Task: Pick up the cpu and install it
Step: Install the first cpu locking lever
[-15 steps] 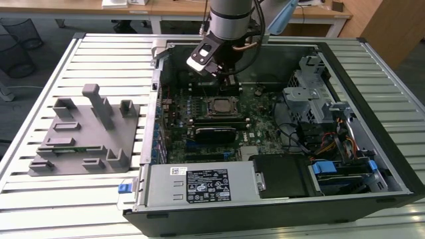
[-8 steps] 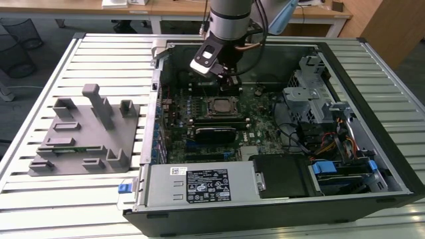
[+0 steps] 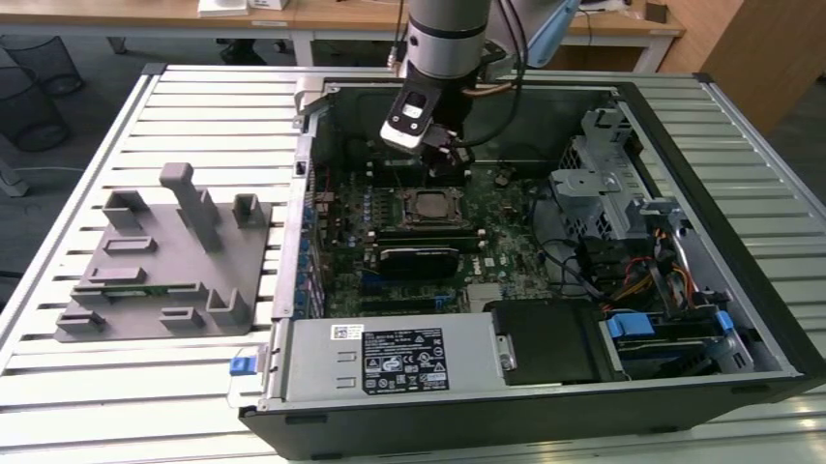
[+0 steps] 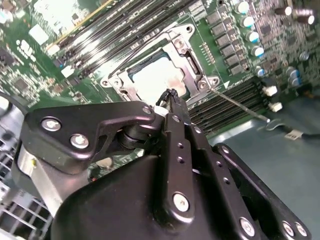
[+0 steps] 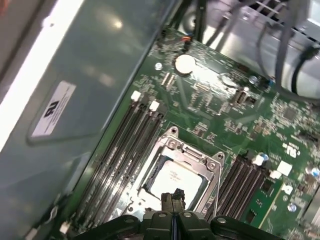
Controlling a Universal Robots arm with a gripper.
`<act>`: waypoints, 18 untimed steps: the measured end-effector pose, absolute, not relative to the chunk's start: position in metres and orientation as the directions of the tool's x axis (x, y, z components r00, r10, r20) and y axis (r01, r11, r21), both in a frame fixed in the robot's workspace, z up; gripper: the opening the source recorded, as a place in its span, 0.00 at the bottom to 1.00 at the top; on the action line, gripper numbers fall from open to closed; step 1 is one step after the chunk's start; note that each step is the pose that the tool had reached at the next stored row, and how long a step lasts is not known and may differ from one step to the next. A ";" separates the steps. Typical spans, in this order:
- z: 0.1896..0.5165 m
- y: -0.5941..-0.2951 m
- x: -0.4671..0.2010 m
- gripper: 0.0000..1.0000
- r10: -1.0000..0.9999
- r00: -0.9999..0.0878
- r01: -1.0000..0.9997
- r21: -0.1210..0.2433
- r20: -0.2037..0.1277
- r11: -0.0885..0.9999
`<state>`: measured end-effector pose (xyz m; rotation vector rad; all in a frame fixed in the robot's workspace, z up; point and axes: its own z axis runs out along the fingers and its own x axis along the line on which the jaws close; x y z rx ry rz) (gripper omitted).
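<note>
A: Silvery cpu (image 3: 427, 205) in the exterior view, lying flat on the green board (image 3: 510, 227) inside the open case (image 3: 722, 135) on a slatted bench (image 3: 193, 106).
B: Second wrist view?
A: Jaws pressed together, empty, just over the cpu (image 4: 157, 77).
B: First wrist view: it sits within the metal socket frame (image 5: 192, 150). Likely light, stiff and fragile, so edges only. Cramped room.

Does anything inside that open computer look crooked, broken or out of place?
Nothing stands out. The chip lies flat and square inside its metal frame on the green board, and the gripper hangs above it, shut. No damage shows.
</note>
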<state>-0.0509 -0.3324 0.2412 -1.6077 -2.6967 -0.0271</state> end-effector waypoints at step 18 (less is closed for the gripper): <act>0.240 -0.332 -0.051 0.11 0.680 -0.733 0.680 0.012 0.011 0.733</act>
